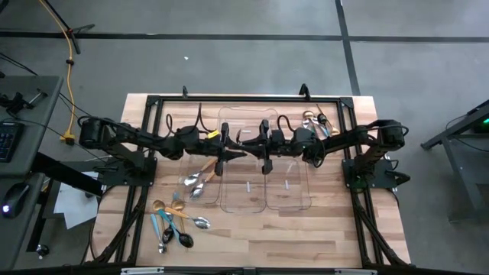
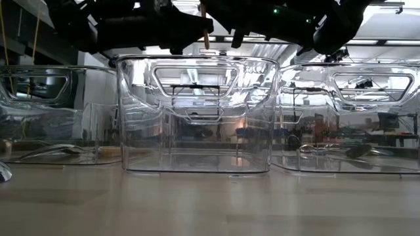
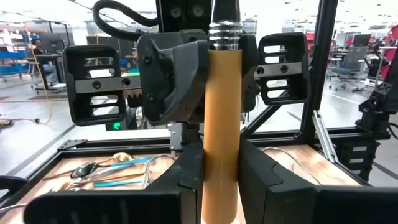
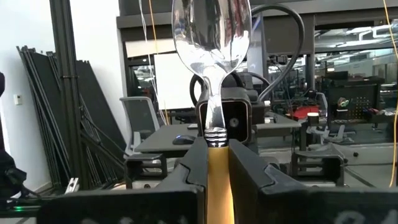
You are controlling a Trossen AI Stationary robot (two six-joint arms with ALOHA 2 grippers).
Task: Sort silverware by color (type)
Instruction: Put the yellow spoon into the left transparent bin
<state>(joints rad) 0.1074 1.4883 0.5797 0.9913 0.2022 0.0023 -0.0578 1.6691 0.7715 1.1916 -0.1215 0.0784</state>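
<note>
On the wooden table (image 1: 252, 229) you see clear trays (image 1: 263, 179); above them both grippers meet. The right gripper (image 4: 217, 163) holds the orange-handled spoon (image 4: 214, 74) upright, and the left gripper (image 3: 221, 168) has closed its fingers on the same handle

- The spoon (image 4: 212, 37) has a polished metal bowl, shiny like a mirror, and a smooth matt orange handle (image 3: 222, 130).
- The trays (image 2: 195, 115) are clear glossy plastic.
- The table (image 1: 252, 233) is light wood with visible grain.
- The fingers (image 3: 186, 180) are dark matt plastic.
</note>
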